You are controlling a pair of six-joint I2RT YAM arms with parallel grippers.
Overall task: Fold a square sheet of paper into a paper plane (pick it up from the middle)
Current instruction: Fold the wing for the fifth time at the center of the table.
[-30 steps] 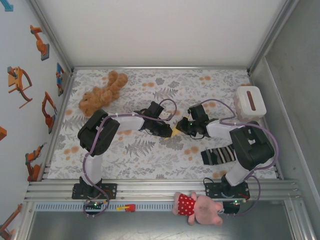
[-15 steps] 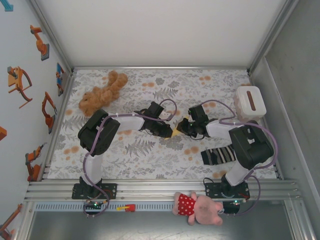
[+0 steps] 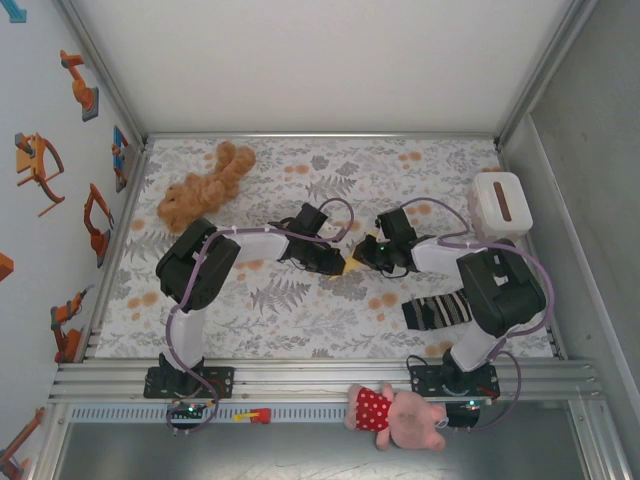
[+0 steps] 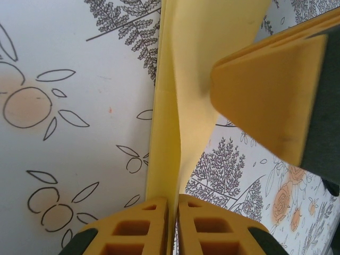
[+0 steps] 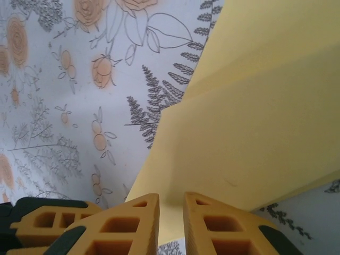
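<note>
Two arms | left end effector (image 4: pixel 172 206) pinches folded yellow paper (image 4: pixel 196 64) | right end effector (image 5: pixel 171 206) is parted over it

floral table (image 3: pixel 300 312) bears a teddy (image 3: pixel 196 193), sock (image 3: pixel 437 310), white box (image 3: pixel 500 204).

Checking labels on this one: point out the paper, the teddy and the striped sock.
paper (image 4: pixel 191 64), left wrist view, on its flat folded face.
teddy (image 3: pixel 190 205), top view, on its body.
striped sock (image 3: pixel 437 310), top view, on its middle.

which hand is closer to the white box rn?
Right. The right hand is left of the white box, slightly toward the bases. The left hand is farther left again, across the yellow paper that it pinches.
</note>
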